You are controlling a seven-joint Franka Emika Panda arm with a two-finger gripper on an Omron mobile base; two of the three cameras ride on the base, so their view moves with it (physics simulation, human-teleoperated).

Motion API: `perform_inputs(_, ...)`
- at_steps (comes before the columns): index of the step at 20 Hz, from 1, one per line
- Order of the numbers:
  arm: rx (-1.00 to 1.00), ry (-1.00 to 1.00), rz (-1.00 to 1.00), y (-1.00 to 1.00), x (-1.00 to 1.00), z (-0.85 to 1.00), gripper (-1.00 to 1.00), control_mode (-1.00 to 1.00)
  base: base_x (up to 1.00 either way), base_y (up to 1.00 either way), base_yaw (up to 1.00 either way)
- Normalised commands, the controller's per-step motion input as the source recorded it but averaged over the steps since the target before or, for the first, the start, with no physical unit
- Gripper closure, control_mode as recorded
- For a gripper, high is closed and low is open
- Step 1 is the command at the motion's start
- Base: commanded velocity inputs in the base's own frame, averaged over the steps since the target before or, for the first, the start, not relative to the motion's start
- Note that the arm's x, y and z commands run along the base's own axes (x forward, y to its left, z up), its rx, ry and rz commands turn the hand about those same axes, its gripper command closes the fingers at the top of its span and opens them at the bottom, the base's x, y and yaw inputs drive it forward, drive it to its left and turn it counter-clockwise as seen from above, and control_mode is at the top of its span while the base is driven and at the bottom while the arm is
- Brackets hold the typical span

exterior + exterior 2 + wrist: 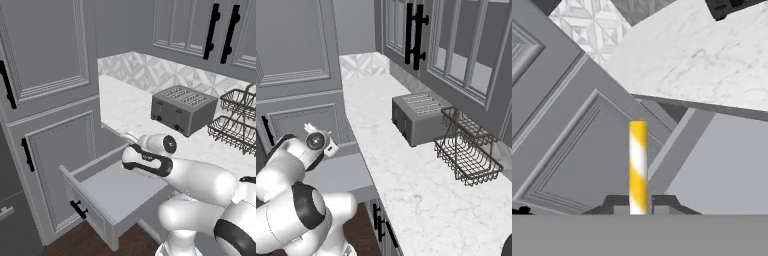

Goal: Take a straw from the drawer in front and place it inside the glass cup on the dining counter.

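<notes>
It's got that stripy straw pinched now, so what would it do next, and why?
Probably lift straight up and back. The end effector is shut on the straw, which stands above the open drawer beside the cabinet door, so it should clear those before carrying it off.

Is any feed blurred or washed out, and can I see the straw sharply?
Hand view: straw soft-edged but its stripes are readable, clamped between the gripper fingers. Left base view: evenly lit, no glare, open drawer clear. Right base view: same flat light, toaster slightly pixelated.
</notes>
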Motion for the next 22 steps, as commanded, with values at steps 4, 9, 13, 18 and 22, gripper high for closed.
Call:
perform_inputs(4, -0.02, 0.12, 0.00, 0.00, 0.00, 1.00, 1.00, -1.00, 0.00, 0.00, 0.00)
perform_inputs(9, -0.06, 0.23, 0.00, -0.03, -0.04, 1.00, 1.00, -1.00, 0.00, 0.00, 0.00)
perform_inputs(13, -0.15, 0.29, 0.00, -0.16, -0.26, 0.89, 1.00, -1.00, 0.00, 0.00, 0.00)
perform_inputs(18, -0.17, 0.14, 0.09, -0.11, -0.44, 0.07, 1.00, -1.00, 0.00, 0.00, 0.00)
perform_inputs(22, -0.08, 0.01, 0.19, -0.08, -0.38, -0.07, 1.00, -1.00, 0.00, 0.00, 0.00)
